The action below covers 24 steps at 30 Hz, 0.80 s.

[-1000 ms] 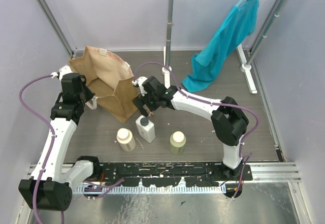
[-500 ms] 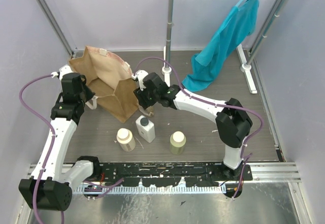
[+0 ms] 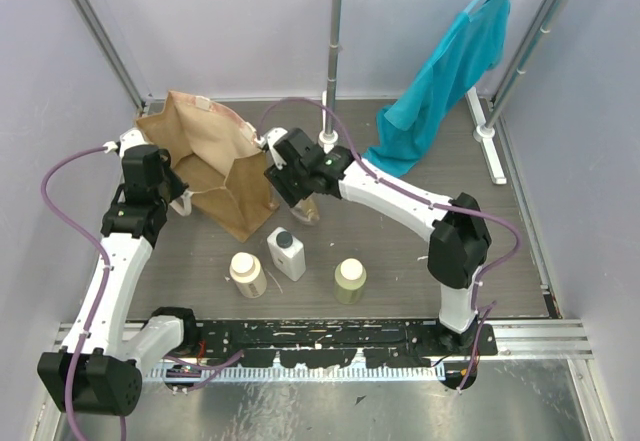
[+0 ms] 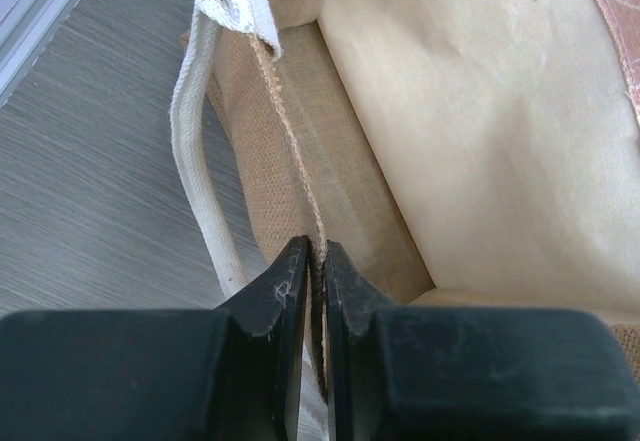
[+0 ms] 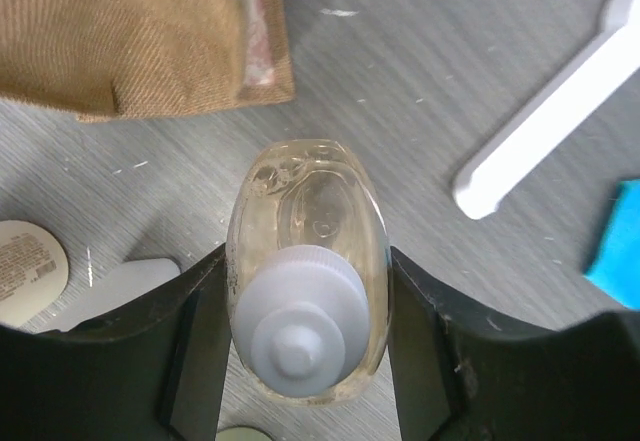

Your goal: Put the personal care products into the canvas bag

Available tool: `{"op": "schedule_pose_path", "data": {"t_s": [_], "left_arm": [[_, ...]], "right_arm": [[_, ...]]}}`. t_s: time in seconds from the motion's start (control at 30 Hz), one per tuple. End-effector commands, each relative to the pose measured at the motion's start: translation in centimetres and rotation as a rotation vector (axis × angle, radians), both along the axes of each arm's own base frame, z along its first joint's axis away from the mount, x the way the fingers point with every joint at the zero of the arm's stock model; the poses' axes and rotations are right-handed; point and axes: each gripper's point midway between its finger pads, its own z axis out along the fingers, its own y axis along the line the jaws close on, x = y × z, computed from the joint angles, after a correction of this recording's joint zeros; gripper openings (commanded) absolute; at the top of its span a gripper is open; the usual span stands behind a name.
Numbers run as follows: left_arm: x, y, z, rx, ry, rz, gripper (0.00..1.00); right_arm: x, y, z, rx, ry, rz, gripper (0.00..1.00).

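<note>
Though near canvas bag [image 3: 205, 156], amber bottle [image 5: 305, 261] between white bottle [image 3: 287, 253] and rack foot [image 5: 545, 121].

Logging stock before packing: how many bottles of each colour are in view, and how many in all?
Amber clear bottle: 1
White rectangular bottle: 1
Cream round bottle: 1
Olive-green round bottle: 1
Total: 4
</note>
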Motion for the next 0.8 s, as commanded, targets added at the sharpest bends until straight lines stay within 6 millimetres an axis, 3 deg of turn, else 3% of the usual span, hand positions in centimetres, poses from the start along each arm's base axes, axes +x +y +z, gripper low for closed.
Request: {"op": "schedule_pose_path", "data": {"t_s": [0.0, 0.17, 0.3, 0.57, 0.77], "left_arm": [[-0.3, -0.5, -0.7, 0.011, 0.018, -0.042, 0.17], [-0.5, -0.5, -0.9, 0.012, 0.013, -0.048, 0.16], [-0.6, -0.6, -1.0, 0.009, 0.011, -0.054, 0.15], [-0.7, -0.8, -1.0, 0.005, 0.014, -0.061, 0.14], [-1.0, -0.7, -0.8, 0.004, 0.012, -0.057, 0.14]], "right_arm": [[2.7, -0.8, 13.0, 0.089, -0.255, -0.067, 0.01], [3.1, -1.6, 20.0, 0.131, -0.363, -0.074, 0.01], [3.2, -1.1, 24.8, 0.217, -0.464, -0.037, 0.01], [3.8, 3.0, 31.4, 0.396, -0.626, 0.112, 0.00], [3.8, 4.3, 36.3, 0.518, -0.810, 0.174, 0.00]]}}
